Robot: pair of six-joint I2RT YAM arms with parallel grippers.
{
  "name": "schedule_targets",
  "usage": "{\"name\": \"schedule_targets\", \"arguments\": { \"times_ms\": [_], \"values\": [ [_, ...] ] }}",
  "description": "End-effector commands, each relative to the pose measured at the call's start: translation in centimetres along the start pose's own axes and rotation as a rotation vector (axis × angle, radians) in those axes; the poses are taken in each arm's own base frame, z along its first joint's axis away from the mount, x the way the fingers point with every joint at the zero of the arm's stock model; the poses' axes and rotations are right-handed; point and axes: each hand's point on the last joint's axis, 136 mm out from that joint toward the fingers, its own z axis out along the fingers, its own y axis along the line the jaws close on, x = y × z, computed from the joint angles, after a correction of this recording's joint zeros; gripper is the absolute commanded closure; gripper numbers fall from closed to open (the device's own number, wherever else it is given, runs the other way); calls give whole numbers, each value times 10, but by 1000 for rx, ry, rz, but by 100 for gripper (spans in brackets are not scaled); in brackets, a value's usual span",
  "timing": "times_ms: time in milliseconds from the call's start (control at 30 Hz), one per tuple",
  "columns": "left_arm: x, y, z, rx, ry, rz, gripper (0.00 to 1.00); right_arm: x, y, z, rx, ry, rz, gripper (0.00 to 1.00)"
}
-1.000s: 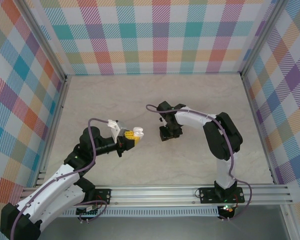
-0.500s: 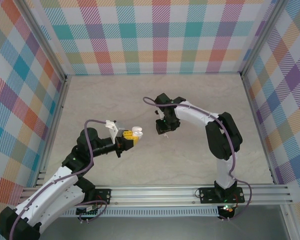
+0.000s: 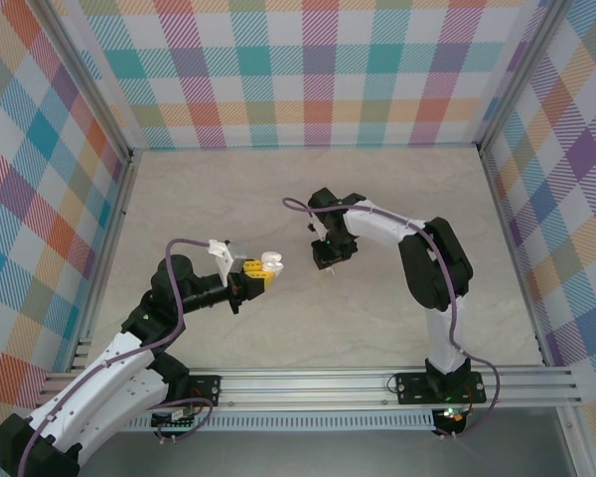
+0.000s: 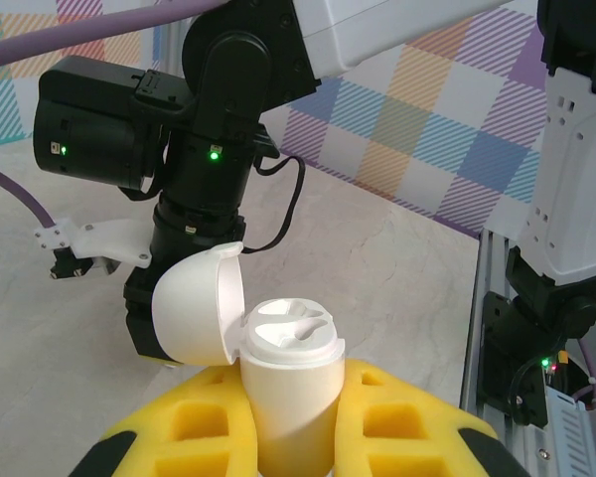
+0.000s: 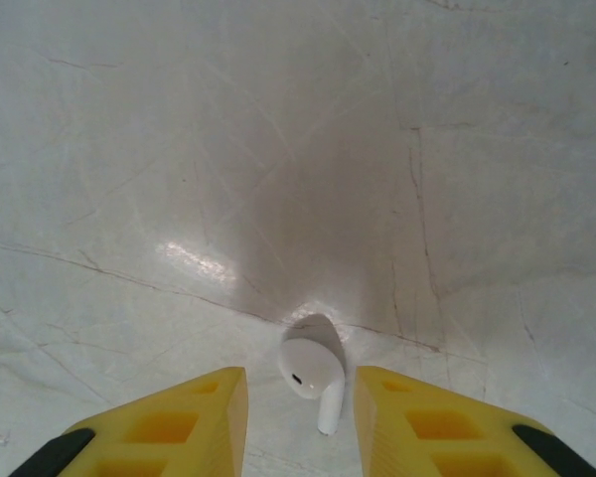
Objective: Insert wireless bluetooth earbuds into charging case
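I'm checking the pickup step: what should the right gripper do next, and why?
Probably close the right gripper gently on the white earbud: it lies between the yellow fingers with a gap each side, not yet gripped. The left gripper holds the charging case with its lid open.

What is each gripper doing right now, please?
Left gripper: closed on the open charging case.
Right gripper: open, straddling a white earbud.

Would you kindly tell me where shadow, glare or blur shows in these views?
Right wrist: a broad dark shadow falls on the table beyond the white earbud, with a small glare patch to its left; the earbud is sharp. Left wrist: the open white case is crisp. Top external: even light.
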Motion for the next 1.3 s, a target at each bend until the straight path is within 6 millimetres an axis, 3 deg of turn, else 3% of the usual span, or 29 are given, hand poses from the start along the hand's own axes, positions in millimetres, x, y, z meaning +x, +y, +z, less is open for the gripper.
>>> {"name": "schedule_targets", "arguments": {
  "times_ms": [0,600,767,1000,1267],
  "values": [
    [-3,-4,-2,8,-8,16,100,4,-6,7,17,27,-16,66],
    [-4,-4,-3,1,-7,14,100,8,-7,27,6,65,-23,71],
    [-5,-4,-3,1,-8,16,100,10,-7,26,9,64,-22,79],
    [-6,-3,-2,3,-17,16,100,4,-6,8,0,16,-10,82],
    [-11,-5,2,28,-47,19,100,-6,-6,-29,-64,-88,65,82]
  ]
}}
